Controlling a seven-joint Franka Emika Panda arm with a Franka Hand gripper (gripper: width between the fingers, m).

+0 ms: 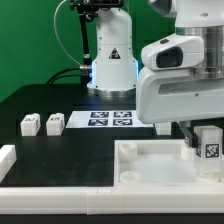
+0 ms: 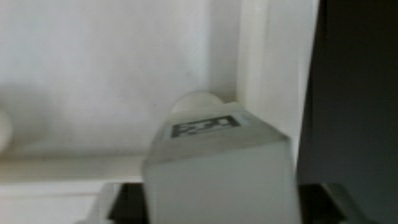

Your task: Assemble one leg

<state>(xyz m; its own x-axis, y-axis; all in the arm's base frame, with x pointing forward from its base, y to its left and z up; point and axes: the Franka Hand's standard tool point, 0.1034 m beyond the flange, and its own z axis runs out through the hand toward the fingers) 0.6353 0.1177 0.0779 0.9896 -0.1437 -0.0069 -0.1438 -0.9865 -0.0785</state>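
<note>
White leg (image 1: 209, 145), long axis vertical, clenched in the hand (image 1: 208, 136) at the frame's lower right, poised just over the tray's (image 1: 150, 170) right corner.

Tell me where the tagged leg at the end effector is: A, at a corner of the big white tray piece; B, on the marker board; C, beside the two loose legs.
A: the leg in the end effector sits at the tray piece corner, as the wrist view also shows.
</note>
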